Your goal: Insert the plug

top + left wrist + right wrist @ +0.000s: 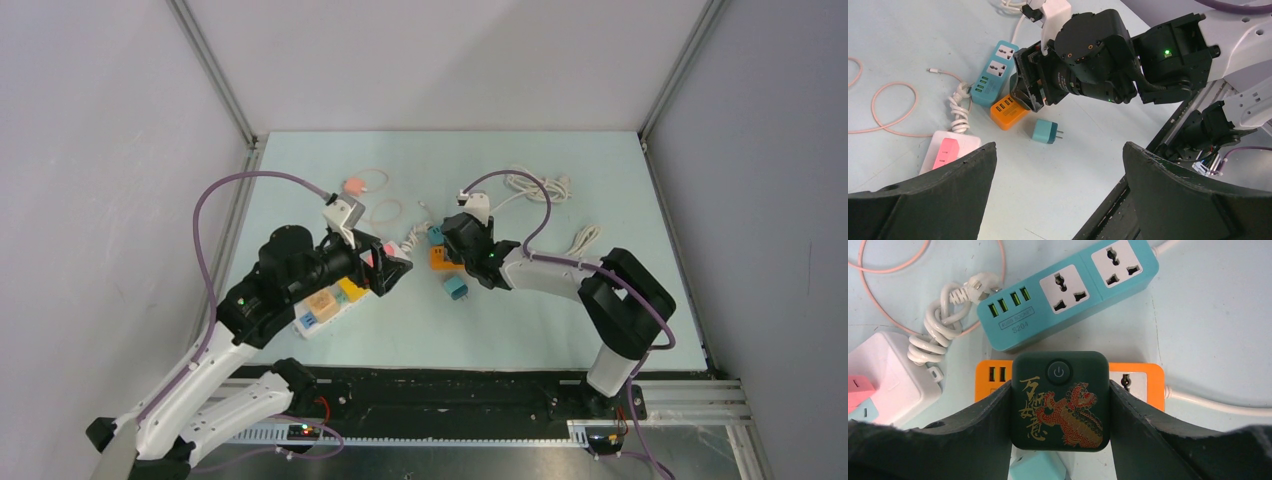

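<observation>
My right gripper (1060, 392) is shut on a dark green square plug (1060, 405) that carries a power button and a red-gold dragon picture. Directly beneath it lies the orange power strip (1143, 382), whose middle the plug covers; its prongs are hidden, so I cannot tell whether they touch the socket. From above, the right gripper (452, 255) sits over the orange strip (438, 260). My left gripper (1058, 160) hangs open and holds nothing, above the table beside the white strip (955, 142). From above, the left gripper (392, 272) is to the left of the orange strip.
A teal power strip (1068, 290) lies just beyond the orange one. A small teal plug (1046, 131) lies loose on the table near it. The white strip (325, 305) carries several coloured plugs. Coiled white cables (540, 185) and a pink cable (375, 195) lie at the back.
</observation>
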